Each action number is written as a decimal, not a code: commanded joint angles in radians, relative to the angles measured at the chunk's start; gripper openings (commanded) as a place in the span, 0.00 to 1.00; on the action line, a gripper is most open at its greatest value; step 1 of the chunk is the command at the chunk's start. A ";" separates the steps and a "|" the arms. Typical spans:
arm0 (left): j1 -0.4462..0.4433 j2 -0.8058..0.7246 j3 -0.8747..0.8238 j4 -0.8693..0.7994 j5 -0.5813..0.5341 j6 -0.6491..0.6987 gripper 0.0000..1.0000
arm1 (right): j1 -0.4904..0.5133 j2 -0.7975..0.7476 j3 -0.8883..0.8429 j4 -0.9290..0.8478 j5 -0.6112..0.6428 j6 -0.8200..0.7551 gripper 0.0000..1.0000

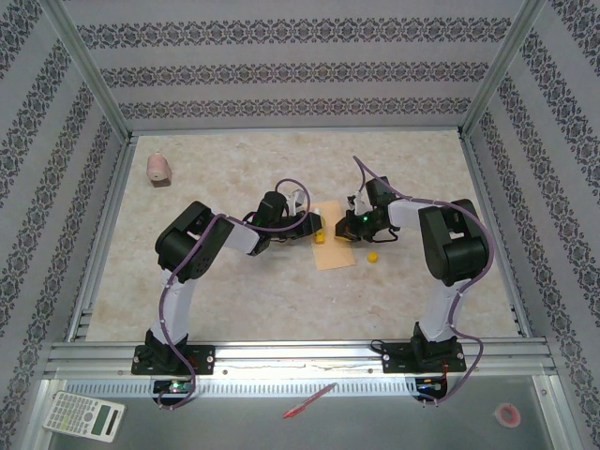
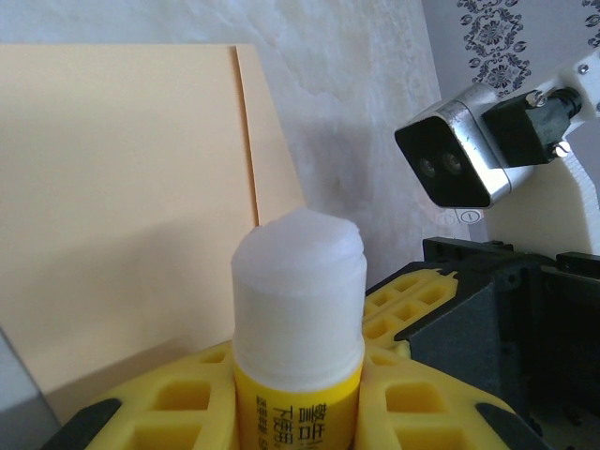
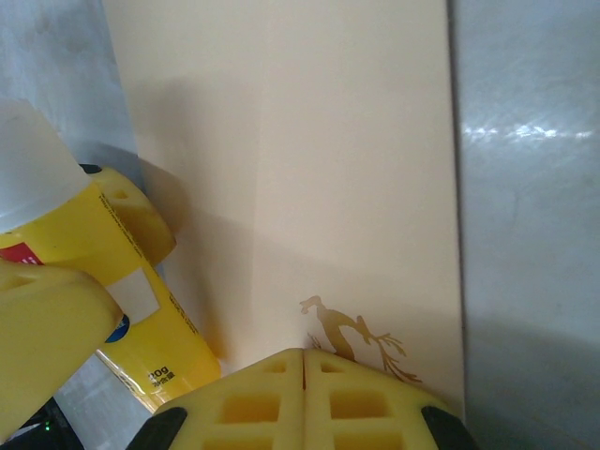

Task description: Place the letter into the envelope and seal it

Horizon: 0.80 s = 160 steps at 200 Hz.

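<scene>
At mid-table, the flat tan paper envelope (image 1: pixel 336 251) lies lengthwise away from the bases. The left gripper (image 1: pixel 315 229) clamps a yellow glue stick (image 2: pixel 298 337) just beside it, while the right gripper (image 3: pixel 302 361), closed, seemingly pins it.

Closed fingers (image 3: pixel 248 403) overlap the envelope (image 3: pixel 319 169), glue stick (image 3: pixel 141 281) at left.

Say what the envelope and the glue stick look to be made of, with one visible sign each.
The envelope: matte tan paper, going by its flat sheet and crisp fold line. The glue stick: likely glossy yellow plastic tube with printed label; its bared tip looks waxy, translucent white.
</scene>
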 commanded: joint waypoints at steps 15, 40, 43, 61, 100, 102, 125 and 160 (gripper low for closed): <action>-0.015 0.013 -0.023 0.015 0.012 0.018 0.02 | 0.007 0.015 -0.050 -0.035 0.064 -0.003 0.00; -0.015 0.009 -0.023 0.008 0.013 0.021 0.02 | 0.007 -0.018 -0.039 -0.020 0.023 0.015 0.00; -0.015 0.010 -0.023 0.008 0.013 0.022 0.02 | 0.007 -0.022 -0.034 -0.021 0.021 0.016 0.00; -0.015 0.009 -0.020 0.005 0.015 0.024 0.02 | 0.007 -0.035 -0.003 -0.026 0.006 0.020 0.00; -0.015 0.007 -0.019 -0.004 0.017 0.028 0.02 | -0.001 -0.009 0.060 0.007 -0.037 0.058 0.00; -0.015 0.006 -0.018 -0.004 0.016 0.030 0.02 | -0.002 -0.007 0.063 0.009 -0.038 0.059 0.00; -0.015 -0.001 -0.019 -0.021 0.015 0.041 0.02 | -0.009 0.014 0.091 0.033 -0.044 0.085 0.00; -0.015 -0.005 -0.012 -0.033 0.016 0.049 0.02 | -0.010 0.065 0.123 0.028 -0.040 0.089 0.00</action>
